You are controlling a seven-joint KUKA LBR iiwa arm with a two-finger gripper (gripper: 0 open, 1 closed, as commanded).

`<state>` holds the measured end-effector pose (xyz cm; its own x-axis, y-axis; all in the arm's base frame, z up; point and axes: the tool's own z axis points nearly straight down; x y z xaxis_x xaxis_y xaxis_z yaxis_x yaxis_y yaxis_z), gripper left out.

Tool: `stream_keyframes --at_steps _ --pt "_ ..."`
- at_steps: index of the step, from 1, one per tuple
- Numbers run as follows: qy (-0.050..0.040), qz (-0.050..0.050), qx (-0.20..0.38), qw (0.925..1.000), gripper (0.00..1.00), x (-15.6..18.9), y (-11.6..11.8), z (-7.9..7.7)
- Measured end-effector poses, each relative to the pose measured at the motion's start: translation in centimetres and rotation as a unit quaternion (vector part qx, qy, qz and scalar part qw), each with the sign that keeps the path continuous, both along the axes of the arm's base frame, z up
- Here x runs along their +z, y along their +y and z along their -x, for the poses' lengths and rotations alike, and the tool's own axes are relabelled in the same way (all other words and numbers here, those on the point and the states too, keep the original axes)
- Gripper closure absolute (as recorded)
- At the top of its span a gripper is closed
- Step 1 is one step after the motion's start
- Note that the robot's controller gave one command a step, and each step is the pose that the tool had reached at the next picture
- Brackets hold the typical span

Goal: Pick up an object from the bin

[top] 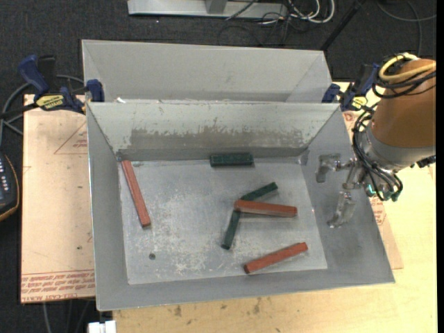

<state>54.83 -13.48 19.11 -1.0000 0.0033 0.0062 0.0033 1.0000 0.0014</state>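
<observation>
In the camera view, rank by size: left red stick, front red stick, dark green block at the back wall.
1. Left red stick and front red stick: these look alike, so no ranking between them.
2. Dark green block: clearly the smallest.

Grey bin (173, 259): three red sticks (135, 193), three dark-green sticks (232, 160).

Scuffed, matt grey metal bin (187, 207); smooth matt red bars (275, 257), dark green bars (232, 159).

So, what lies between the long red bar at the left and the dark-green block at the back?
Nothing: only bare grey metal bin floor, as the camera view shows.
</observation>
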Motion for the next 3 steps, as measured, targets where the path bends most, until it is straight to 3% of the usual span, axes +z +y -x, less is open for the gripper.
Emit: stream_keyframes --at_steps 1,2,3 --pt "-0.0032 -0.001 0.060 0.9982 0.00 -11.8 5.4 -2.0" --pt "-0.0041 0.000 0.060 0.9982 1.00 -11.4 5.2 -2.1" --pt "-0.0089 0.001 0.044 0.9990 1.00 4.3 5.5 -1.0"
